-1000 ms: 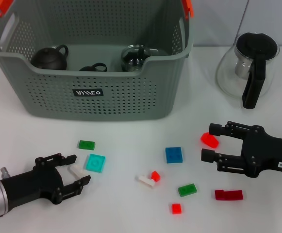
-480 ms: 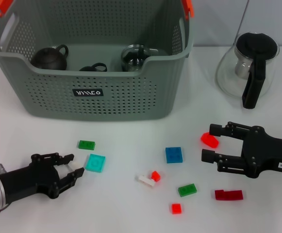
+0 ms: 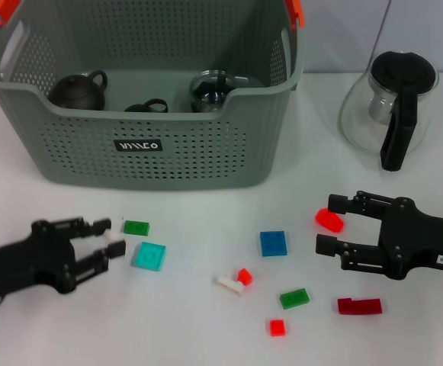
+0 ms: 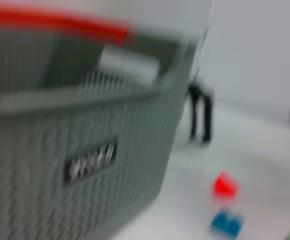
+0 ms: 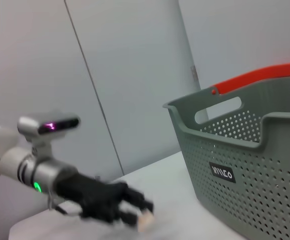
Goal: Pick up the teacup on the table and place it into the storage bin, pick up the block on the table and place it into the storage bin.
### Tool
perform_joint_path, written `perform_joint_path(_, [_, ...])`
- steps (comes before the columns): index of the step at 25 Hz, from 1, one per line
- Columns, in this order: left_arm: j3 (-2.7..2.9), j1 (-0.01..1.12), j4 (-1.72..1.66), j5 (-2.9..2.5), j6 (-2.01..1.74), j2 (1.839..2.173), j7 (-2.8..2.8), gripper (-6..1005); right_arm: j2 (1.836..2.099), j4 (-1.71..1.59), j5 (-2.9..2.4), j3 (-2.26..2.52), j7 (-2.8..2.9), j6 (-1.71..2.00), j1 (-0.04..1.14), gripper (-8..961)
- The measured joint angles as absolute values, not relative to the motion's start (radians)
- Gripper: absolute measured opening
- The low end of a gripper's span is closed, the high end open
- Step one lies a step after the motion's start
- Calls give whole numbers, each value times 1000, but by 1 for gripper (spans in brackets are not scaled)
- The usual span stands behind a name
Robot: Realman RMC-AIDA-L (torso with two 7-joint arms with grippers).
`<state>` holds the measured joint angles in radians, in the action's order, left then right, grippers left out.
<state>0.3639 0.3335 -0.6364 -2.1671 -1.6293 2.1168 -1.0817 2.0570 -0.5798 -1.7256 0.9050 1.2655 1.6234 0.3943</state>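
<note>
My left gripper (image 3: 113, 238) is shut on a small white block (image 3: 115, 245) and holds it just above the table, in front of the storage bin (image 3: 145, 114), left of a green block (image 3: 136, 227). The right wrist view shows it too, with the white block (image 5: 145, 220) at its tip. The grey perforated bin holds a dark teapot (image 3: 78, 91), a dark teacup (image 3: 146, 106) and a glass cup (image 3: 210, 88). My right gripper (image 3: 329, 232) is open and is held above the table at the right, next to a red block (image 3: 329, 220).
Loose blocks lie on the white table: teal (image 3: 149, 255), blue (image 3: 273, 242), white-and-red (image 3: 235, 280), green (image 3: 293, 298), small red (image 3: 277, 327), dark red (image 3: 359, 306). A glass carafe with a black handle (image 3: 393, 107) stands at the back right.
My left gripper has closed on the white block, pulled back to the left and lifted it off the table. The right arm has not moved.
</note>
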Motion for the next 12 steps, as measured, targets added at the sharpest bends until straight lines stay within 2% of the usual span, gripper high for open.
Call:
perform_joint_path(6, [247,455,-639,-2132,-1932,2065,-1375,444,2057,-580,-1726,906,1266,1623,394,820])
perform_joint_path(12, [248,618,-644,-2055,-1963,2024,-1694,465,2059,-580,-1726,910,1266,1619,394,820])
